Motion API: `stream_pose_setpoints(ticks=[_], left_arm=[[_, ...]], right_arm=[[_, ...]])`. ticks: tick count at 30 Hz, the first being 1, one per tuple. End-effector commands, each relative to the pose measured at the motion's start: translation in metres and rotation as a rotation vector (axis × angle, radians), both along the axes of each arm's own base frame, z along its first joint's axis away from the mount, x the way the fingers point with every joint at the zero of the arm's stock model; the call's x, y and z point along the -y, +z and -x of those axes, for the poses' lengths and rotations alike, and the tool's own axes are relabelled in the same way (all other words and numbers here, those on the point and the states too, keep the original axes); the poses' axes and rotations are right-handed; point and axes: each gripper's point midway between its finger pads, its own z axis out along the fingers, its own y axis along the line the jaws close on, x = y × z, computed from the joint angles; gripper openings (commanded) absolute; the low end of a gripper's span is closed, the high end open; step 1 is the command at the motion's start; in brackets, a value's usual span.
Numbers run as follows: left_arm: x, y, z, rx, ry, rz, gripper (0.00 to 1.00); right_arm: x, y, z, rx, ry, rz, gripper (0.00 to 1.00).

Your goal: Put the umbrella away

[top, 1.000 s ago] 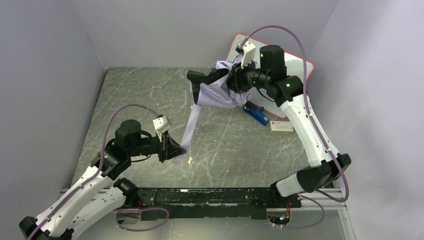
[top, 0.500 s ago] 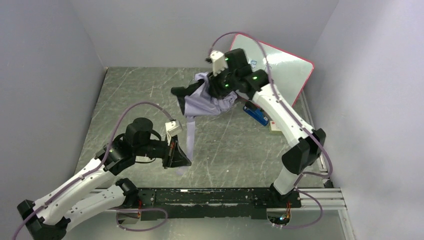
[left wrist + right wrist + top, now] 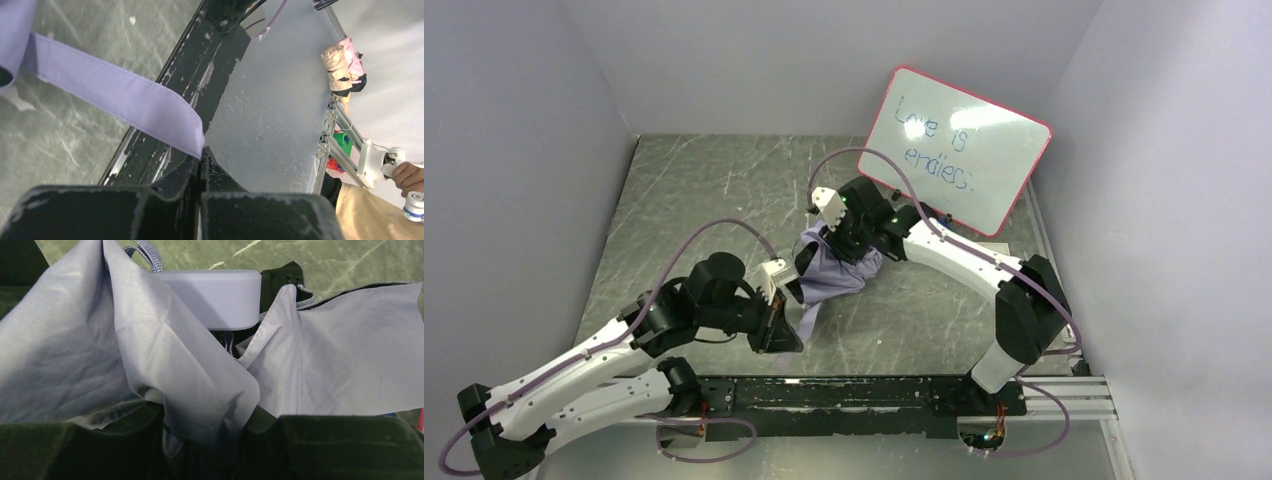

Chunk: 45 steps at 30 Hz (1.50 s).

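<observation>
Umbrella (image 3: 836,272) moved nearer, bunched in right gripper (image 3: 210,440), strap (image 3: 125,97) pinched tight in left gripper (image 3: 200,156).

I read left arm (image 3: 574,365) stretched low toward centre, left gripper (image 3: 200,159) jaws pressed together, pinching strip of umbrella (image 3: 836,278). Right arm (image 3: 954,258) bent across middle, right gripper (image 3: 207,445) part-closed, fingers clamping same umbrella.
</observation>
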Motion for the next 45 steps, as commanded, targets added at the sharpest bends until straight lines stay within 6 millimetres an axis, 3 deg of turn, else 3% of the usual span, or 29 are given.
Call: stream_pose_setpoints(ticks=[1, 4, 10, 13, 20, 31, 33, 38, 45], left_arm=[[-0.008, -0.038, 0.008, -0.196, 0.117, -0.076, 0.05], [-0.003, -0.049, 0.016, -0.280, 0.143, -0.027, 0.05], [0.000, -0.062, 0.018, -0.293, 0.170, -0.011, 0.05], [0.003, -0.077, 0.022, -0.321, 0.150, -0.055, 0.05], [0.007, -0.108, 0.035, -0.367, 0.146, -0.115, 0.05], [-0.015, -0.161, 0.042, -0.427, 0.242, -0.266, 0.05], [-0.020, -0.168, 0.045, -0.430, 0.241, -0.308, 0.11], [-0.019, -0.167, 0.050, -0.438, 0.205, -0.298, 0.23], [-0.010, -0.155, 0.050, -0.415, 0.153, -0.282, 0.32]], right_arm=[[-0.023, 0.046, -0.028, 0.246, 0.010, -0.160, 0.00], [-0.026, 0.053, -0.036, 0.309, -0.008, -0.195, 0.00], [-0.042, 0.086, -0.062, 0.503, 0.008, -0.276, 0.00], [-0.052, 0.082, -0.065, 0.499, 0.041, -0.287, 0.00], [-0.051, 0.052, -0.064, 0.449, 0.063, -0.221, 0.00], [-0.041, -0.033, -0.032, 0.391, 0.155, -0.061, 0.00], [-0.039, -0.045, -0.028, 0.379, 0.162, -0.026, 0.00], [-0.036, -0.063, -0.025, 0.361, 0.161, 0.020, 0.00], [-0.032, -0.067, -0.029, 0.371, 0.148, 0.050, 0.00]])
